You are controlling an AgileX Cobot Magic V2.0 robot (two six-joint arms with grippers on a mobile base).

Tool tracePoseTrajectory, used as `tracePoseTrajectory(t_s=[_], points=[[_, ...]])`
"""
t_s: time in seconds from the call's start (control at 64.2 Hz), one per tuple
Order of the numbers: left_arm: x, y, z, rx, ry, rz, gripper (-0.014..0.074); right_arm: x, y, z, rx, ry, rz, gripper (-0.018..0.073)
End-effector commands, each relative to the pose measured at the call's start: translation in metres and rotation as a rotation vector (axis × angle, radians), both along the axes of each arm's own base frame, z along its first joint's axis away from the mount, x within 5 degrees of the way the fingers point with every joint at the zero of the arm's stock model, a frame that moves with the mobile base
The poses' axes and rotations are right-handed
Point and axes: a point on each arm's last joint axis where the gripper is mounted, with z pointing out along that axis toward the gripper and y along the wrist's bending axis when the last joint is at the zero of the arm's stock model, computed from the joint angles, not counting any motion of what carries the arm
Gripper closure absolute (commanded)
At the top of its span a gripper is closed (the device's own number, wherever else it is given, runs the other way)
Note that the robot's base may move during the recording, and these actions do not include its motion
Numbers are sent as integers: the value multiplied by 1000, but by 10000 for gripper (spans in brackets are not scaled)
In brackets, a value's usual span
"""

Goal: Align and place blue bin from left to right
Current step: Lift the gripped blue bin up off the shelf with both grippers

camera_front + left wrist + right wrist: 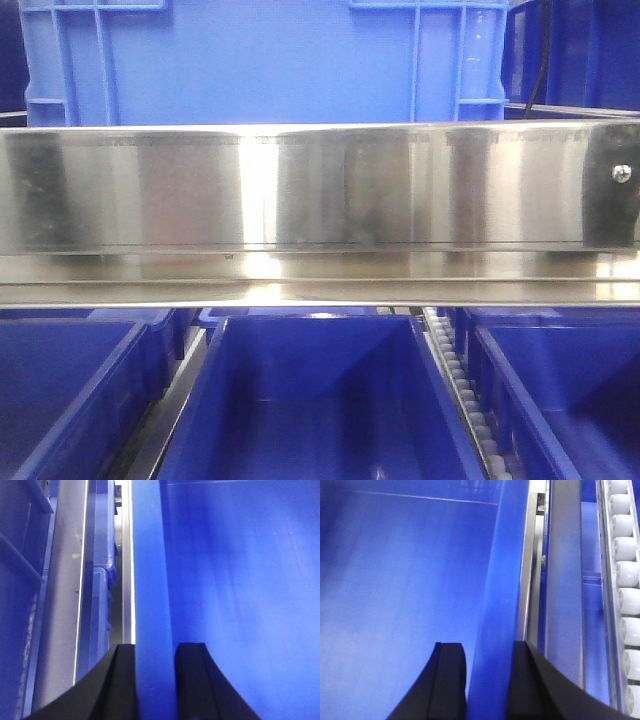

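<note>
The place is a shelving rack, and a broad brushed stainless-steel beam (pixel 320 190) runs straight across the front camera's picture, with a small screw (pixel 621 173) near its right end. Above the beam stands a lighter blue ribbed plastic crate (pixel 260 60). Below the middle of the beam sits the deep blue open-topped plastic bin (pixel 320 400), with its hollow inside facing the camera. A second dark blue bin (pixel 60 390) lies below the beam's left end, and a third dark blue bin (pixel 570 400) lies below its right end. A track of small white rollers (pixel 462 385) slants out from under the beam, right of its middle.

The grippers show only in the wrist views. The black left gripper (pixel 155 680) straddles one upright side wall of the plastic bin, with one finger on the outer face and the other on the inner face. Both fingers lie against the plastic, so it pinches the wall. Outside that wall run a grey metal rail and more blue plastic.

The black right gripper (pixel 487 680) sits the same way on the opposite side wall, one finger inside the bin and one outside. Both fingers are pressed to the plastic, clamping it. Past that wall lie a metal rail and the white rollers.
</note>
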Motion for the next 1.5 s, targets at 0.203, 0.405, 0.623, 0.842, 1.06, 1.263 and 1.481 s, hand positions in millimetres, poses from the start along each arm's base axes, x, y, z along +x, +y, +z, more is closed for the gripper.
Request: tracePoseTrajectory(t_s=[0.203,0.405,0.623,0.842,1.06,1.263,1.481], points=[[-10,1,19,-28,-57,-5,605,-10,0,19,3,-46,13,637],[-27,6,42,-43,-113,-6,605,-24,-4,42,17,-102,13,637],[-53,12,76,-67,-201,-8,605,-43,-9,67,28,-163,11,637],[-73,8,107,-101,-303,-36,605,-65,-13,93,26,-229,25,637],[-81,-4,117,-115,-336,-75,605,-89,-17,117,13,-299,45,637],[-79,-5,115,-114,-331,-77,605,-95,-19,123,17,-315,44,637],[-79,-5,115,-114,-331,-77,605,-95,-19,123,16,-315,44,637]])
